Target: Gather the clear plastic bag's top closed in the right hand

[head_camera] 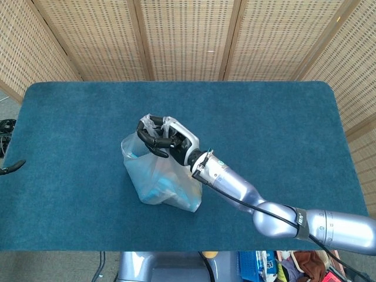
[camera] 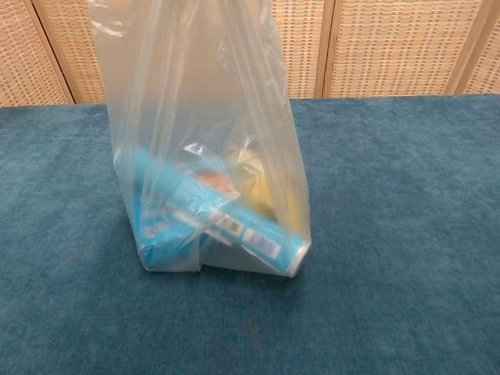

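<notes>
The clear plastic bag (head_camera: pixel 158 182) stands on the blue table (head_camera: pixel 264 129), left of centre in the head view. My right hand (head_camera: pixel 161 141) grips the bag's bunched top, fingers curled around the gathered plastic. In the chest view the bag (camera: pixel 207 156) rises out of the top of the frame, its sides drawn upward; the hand is out of that frame. Inside lie blue packages (camera: pixel 203 223) and something yellow (camera: pixel 269 195). Only the thumb and part of the other fingers of my left hand (head_camera: pixel 12 167) show at the left edge of the head view.
Woven wicker screens (head_camera: pixel 188 35) close off the back of the table. A blue crate (head_camera: pixel 258 267) and clutter sit on the floor below the table's front edge.
</notes>
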You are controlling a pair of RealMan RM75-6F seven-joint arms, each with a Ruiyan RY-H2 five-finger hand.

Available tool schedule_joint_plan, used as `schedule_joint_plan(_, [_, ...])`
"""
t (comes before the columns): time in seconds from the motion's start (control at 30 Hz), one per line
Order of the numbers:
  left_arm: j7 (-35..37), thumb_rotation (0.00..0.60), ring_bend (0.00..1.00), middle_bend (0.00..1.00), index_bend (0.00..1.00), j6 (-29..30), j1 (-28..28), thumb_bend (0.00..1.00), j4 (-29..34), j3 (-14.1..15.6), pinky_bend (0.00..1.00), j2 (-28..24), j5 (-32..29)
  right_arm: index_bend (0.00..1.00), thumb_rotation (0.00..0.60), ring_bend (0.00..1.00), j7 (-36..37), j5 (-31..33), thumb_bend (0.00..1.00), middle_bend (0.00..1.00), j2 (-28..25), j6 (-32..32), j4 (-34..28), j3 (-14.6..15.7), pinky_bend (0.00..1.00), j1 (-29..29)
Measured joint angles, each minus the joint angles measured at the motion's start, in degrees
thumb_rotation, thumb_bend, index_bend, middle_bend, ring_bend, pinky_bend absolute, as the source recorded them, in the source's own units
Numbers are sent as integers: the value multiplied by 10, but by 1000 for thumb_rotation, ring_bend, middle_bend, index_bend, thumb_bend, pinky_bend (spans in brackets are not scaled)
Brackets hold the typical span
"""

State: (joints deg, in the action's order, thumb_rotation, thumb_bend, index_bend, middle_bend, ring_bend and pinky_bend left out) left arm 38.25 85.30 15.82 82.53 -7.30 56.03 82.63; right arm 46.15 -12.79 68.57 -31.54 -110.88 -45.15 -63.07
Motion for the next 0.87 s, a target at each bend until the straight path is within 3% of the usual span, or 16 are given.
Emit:
schedule_joint_plan(0.4, [-42,600,0,0,0,27,-40,94,-16,11,0,54,-14,699,600,794,-19,56,1000,811,-53,-6,19,-14,970,-33])
schedule_joint_plan(0.87, [-81,600,0,0,0,31,-46,100,-51,13,0,88,6,696,600,794,-46,118,1000,810,-114,-9,51,-21,970,-70])
